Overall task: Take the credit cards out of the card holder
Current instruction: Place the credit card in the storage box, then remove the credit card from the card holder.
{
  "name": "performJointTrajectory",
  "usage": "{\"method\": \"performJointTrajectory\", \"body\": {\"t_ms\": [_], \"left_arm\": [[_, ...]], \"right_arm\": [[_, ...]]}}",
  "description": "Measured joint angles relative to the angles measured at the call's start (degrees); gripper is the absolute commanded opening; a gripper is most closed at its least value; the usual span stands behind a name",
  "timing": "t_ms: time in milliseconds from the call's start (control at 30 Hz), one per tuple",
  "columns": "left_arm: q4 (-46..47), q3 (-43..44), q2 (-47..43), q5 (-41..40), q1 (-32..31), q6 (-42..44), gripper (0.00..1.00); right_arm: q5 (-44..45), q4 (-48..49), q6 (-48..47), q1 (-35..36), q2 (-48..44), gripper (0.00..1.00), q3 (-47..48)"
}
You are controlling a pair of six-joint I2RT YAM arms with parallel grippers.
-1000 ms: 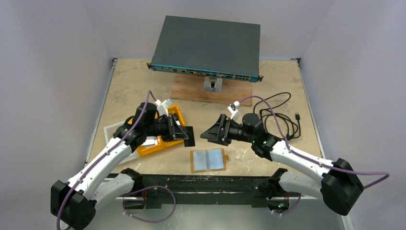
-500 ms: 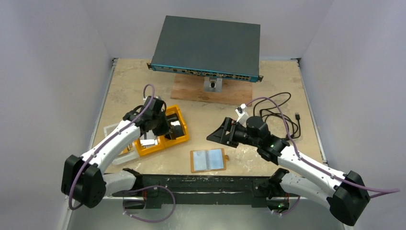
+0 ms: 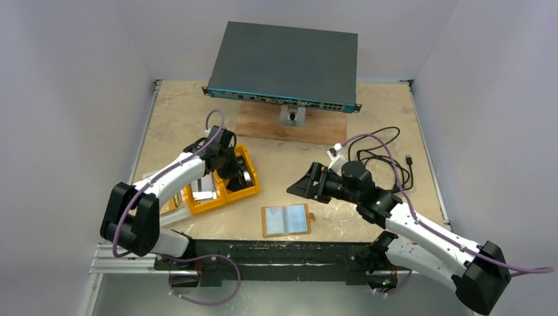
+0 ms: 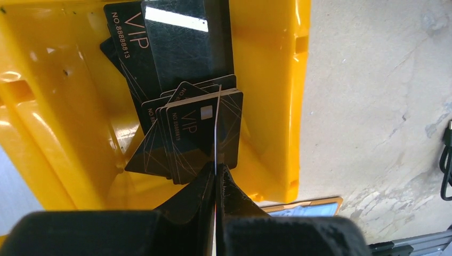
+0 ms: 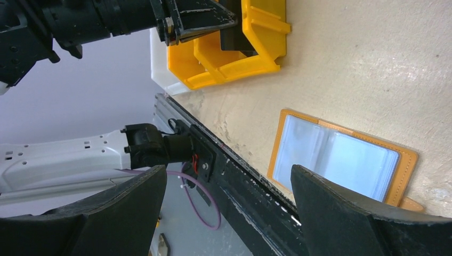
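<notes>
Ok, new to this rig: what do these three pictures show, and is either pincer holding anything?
Two robot arms, left and right, stand at the table's near edge. The wide picture looks down from above and behind them; the other two come from a camera on each wrist. The left pincer is shut on a thin card, seen edge-on, over a yellow tray holding black cards. The right pincer is open and empty, near the card holder, which lies open on the table. Further back: a network switch and a cable.
</notes>
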Motion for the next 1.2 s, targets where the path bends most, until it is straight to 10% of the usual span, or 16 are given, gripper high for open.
{"method": "performJointTrajectory", "body": {"t_ms": [500,1200], "left_arm": [[-1.97,0.28,-3.39,-0.11,0.59,2.91,0.45],[-8.20,-1.81,-22.18,8.17,-0.57,6.69,0.52]], "right_arm": [[1.33,-1.73,-2.19,0.00,4.15,0.86,0.15],[20.06,-13.05,-4.79,17.51,27.34,0.49,13.84]]}}
